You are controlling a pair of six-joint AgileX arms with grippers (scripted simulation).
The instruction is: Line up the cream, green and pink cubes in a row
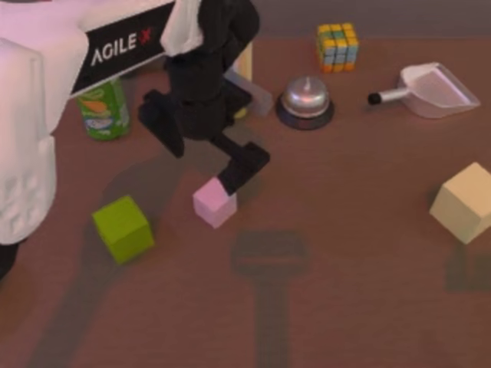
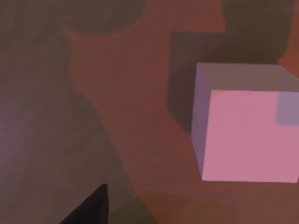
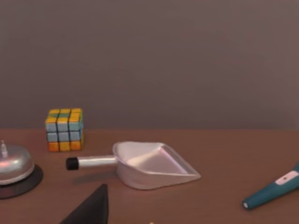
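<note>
Brown counter all round: near the front, green cube [image 1: 123,228]; beside it pink cube [image 1: 214,203] under my left tool [image 1: 234,178] — whether it grips, I cannot tell. Small, light, rigid — take opposite flat faces. Cream cube [image 1: 466,202] sits far right.

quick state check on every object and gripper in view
pink cube: on the table, left gripper at its top edge
green cube: on the table, free, left of the pink one
cream cube: on the table, free, far right
puzzle cube: upright at the back
bell: upright
scoop: lying flat
green can: standing
right gripper: only a fingertip shows
</note>
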